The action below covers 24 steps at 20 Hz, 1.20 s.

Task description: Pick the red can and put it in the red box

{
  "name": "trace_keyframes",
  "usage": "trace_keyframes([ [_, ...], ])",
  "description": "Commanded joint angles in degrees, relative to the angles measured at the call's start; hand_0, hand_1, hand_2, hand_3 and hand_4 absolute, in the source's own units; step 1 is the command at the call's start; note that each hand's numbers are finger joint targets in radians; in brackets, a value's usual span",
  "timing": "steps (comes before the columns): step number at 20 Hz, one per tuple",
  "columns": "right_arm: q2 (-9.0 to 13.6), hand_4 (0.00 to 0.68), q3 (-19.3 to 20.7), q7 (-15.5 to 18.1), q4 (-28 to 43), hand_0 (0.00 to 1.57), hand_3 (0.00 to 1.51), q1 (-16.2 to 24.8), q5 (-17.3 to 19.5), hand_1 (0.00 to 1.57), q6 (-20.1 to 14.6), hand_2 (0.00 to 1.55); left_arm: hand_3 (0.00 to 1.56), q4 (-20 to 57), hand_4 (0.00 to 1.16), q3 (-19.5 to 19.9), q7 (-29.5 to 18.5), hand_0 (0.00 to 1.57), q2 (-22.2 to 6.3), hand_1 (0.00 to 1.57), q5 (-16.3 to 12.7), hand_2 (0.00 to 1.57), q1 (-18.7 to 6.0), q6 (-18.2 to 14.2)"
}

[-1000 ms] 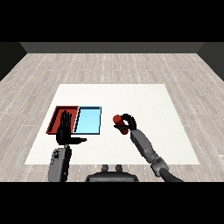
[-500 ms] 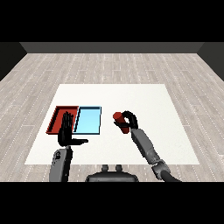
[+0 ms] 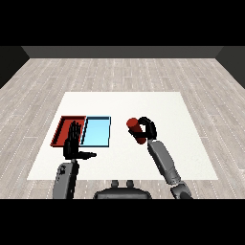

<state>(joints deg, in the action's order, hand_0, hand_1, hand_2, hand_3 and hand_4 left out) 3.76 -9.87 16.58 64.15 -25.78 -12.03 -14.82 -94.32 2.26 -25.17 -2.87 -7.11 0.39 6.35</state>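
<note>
We see the right robot hand [image 3: 148,130] curled round the red can [image 3: 136,130], at 3 o'clock from the light blue tray [image 3: 97,132] | left robot hand [image 3: 72,143] spread flat, fingers straight, over the red tray [image 3: 64,129] | white tabletop [image 3: 124,103]

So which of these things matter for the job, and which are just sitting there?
Job:
red can, held in the right hand
red tray

Not needed:
light blue tray, beside the red one
left hand, open, holding nothing
</note>
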Motion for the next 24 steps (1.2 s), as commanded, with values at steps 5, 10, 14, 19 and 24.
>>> trace_keyframes([
  [5, 2.5, 0.636, -0.5, -1.7, 20.4, 1.48, 1.39, 8.5, 0.4, 1.48, 0.6, 1.43, 0.00, -2.4, 0.00, -3.5, 7.8, 0.00, -0.4, 0.00, -0.1, 0.00, -2.9, 1.0],
  [10, -2.1, 0.636, -3.1, -3.8, 20.3, 1.45, 1.38, 4.8, 5.1, 1.45, -3.8, 1.41, 0.00, -4.8, 0.00, -13.7, 13.5, 0.00, 2.8, 0.00, 6.1, 0.00, -4.4, -7.1],
  [14, -3.6, 0.628, -9.5, -2.3, 17.6, 1.44, 1.38, 1.9, 4.6, 1.44, -10.7, 1.40, 0.00, -5.8, 0.00, -14.7, 15.4, 0.00, 2.9, 0.00, 6.4, 0.00, -4.8, -8.2],
  [19, -3.7, 0.627, -9.4, -1.6, 20.1, 1.42, 1.39, 3.7, 5.0, 1.42, -9.1, 1.41, 0.00, 0.5, 0.00, -20.7, 14.9, 0.00, 2.9, 0.00, 6.4, 0.00, -9.1, -14.8],
  [24, -3.7, 0.611, -7.8, -3.3, 25.1, 1.45, 1.40, 4.6, 6.1, 1.45, -6.5, 1.43, 0.00, 8.6, 0.00, -19.5, 10.1, 0.00, 2.9, 0.00, 5.5, 0.00, -10.3, -13.8],
])
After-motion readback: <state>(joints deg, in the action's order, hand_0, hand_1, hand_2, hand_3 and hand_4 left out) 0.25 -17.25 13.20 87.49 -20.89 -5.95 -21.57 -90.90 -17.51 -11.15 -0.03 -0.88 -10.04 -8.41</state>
